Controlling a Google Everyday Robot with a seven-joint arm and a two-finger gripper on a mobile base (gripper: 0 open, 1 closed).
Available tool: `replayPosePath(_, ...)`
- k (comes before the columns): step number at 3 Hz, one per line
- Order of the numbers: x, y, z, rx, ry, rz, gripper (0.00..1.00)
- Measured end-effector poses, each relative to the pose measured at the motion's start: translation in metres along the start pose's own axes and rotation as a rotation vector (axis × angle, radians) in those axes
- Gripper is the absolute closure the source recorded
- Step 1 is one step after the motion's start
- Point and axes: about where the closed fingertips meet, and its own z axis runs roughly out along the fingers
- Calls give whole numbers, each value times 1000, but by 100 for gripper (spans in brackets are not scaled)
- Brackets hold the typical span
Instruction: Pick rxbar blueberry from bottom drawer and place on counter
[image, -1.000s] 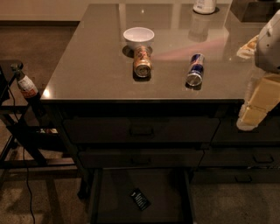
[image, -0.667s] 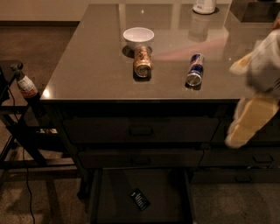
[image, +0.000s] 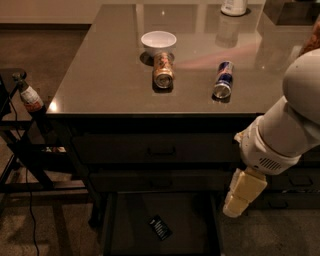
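The rxbar blueberry (image: 160, 227), a small dark bar with white lettering, lies flat on the floor of the open bottom drawer (image: 192, 220), slightly left of its middle. My gripper (image: 236, 201), cream-coloured at the end of the white arm (image: 285, 130), hangs in front of the drawer fronts at the right. It is above the drawer's right wall, up and to the right of the bar, and apart from it. The counter (image: 110, 75) spreads above the drawers.
On the counter stand a white bowl (image: 158, 42), a bronze can (image: 163, 71) on its side, a blue-silver can (image: 223, 80) on its side and a white container (image: 234, 6) at the back. Two shut drawers (image: 160, 150) sit above the open one. A black stand with a bottle (image: 31, 98) is at the left.
The arm has swung down and to the left, bringing my gripper from beside the counter's right edge to just above the open drawer's right side. The bar has not moved.
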Motion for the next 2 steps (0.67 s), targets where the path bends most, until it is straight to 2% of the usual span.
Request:
replayPosePath(1,0,0,0,0,0,0,0)
replayPosePath(2,4,14,52,-67,-3,60,0)
